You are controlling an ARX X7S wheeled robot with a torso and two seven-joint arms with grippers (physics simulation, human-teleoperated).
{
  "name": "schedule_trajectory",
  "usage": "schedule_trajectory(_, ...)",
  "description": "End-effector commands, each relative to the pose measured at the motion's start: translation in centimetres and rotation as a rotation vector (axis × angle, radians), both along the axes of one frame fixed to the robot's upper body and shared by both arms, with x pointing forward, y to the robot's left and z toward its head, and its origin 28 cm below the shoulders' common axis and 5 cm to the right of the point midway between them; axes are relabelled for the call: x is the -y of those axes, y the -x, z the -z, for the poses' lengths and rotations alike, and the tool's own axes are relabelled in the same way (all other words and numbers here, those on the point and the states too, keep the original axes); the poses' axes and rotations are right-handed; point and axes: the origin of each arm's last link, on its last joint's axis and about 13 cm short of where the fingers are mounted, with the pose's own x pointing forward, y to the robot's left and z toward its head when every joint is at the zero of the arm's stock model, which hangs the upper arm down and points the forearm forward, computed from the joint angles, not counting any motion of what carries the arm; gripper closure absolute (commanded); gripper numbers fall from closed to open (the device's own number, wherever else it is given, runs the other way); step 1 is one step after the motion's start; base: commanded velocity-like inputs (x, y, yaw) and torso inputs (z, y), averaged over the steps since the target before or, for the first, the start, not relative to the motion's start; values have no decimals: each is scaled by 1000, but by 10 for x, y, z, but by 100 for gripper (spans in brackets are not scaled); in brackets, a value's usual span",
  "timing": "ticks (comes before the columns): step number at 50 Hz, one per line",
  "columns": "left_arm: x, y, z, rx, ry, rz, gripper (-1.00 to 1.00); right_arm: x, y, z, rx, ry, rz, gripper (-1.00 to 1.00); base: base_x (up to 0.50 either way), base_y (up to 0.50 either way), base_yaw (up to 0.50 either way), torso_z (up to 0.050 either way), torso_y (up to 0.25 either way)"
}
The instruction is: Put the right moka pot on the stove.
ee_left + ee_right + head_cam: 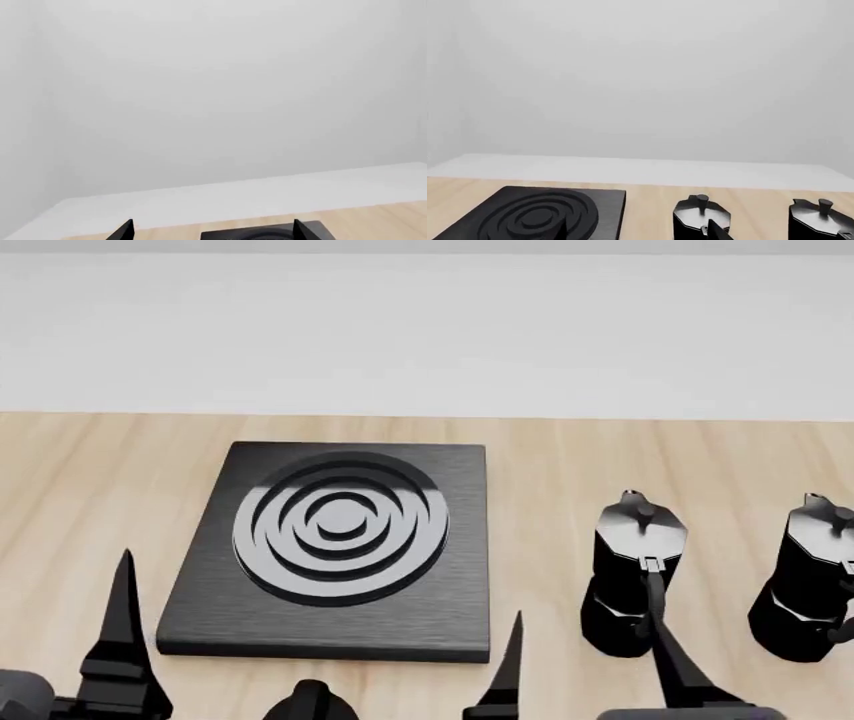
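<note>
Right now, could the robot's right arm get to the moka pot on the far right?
Probably yes, though not straight ahead: the other moka pot stands just beyond the open right claw, with the right moka pot further right. Nothing else blocks it.

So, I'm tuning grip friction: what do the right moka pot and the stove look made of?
Right moka pot: glossy black, likely coated metal, with grey sheen on its facets. Stove: matte black slab, faintly streaked, perhaps brushed metal or stone, with raised rings.

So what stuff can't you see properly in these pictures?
- Right moka pot: head view's edge cuts its right side.
- Stove: left wrist view shows only a sliver at the edge.
- Both pots' bases: cut off in right wrist view.
- Arms: mostly out of frame.
</note>
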Motion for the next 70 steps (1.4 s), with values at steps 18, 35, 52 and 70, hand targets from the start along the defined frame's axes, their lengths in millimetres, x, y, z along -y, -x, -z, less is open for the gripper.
schedule_trajectory(18,0,0,4,12,-2,-12,-100,0,0,6,-7,-3,-12,-100,0,0,0,0,0)
schedule_trajectory(35,0,0,6,-1,4,-19,-100,0,0,6,-10,-1,-5,-100,0,0,0,0,-155)
schedule_trajectory(52,-1,0,6,2,7,-26,-100,1,0,6,-7,-2,-2,-100,0,0,0,0,-206)
schedule_trajectory(70,-1,-1,6,4,22,-32,-100,2,5,3,31,1,-41,-100,0,0,0,0,-134)
